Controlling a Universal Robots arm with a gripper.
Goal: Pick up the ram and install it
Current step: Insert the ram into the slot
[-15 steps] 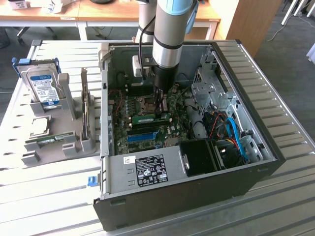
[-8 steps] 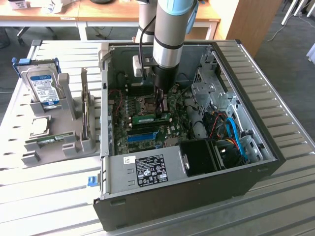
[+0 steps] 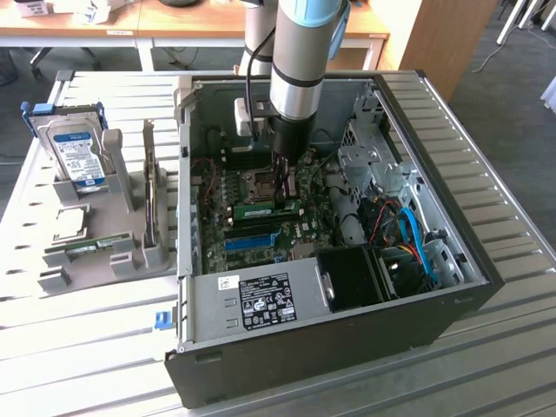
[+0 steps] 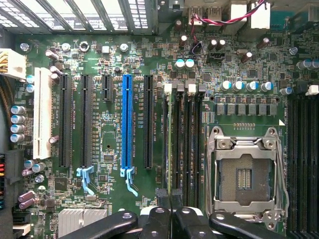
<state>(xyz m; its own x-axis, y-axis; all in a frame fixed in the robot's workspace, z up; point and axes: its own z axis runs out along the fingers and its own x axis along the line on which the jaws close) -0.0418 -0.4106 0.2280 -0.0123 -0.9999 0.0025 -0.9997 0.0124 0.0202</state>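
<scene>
Ram (image 3: 265, 209) stands on edge among the memory slots of the motherboard (image 4: 112, 129), at the centre of the exterior view, inside the open computer case (image 3: 304, 365). You have the gripper (image 3: 282, 193) directly above it, fingers pressed together and pinching the stick's upper edge near one end. In the wrist view the ram (image 4: 170, 144) shows as a thin green line between the blue slot (image 4: 126, 124) and the processor socket (image 4: 246, 174). A hard drive (image 3: 76, 155) stands in the grey tray (image 3: 104, 243) at the exterior view's left.
</scene>
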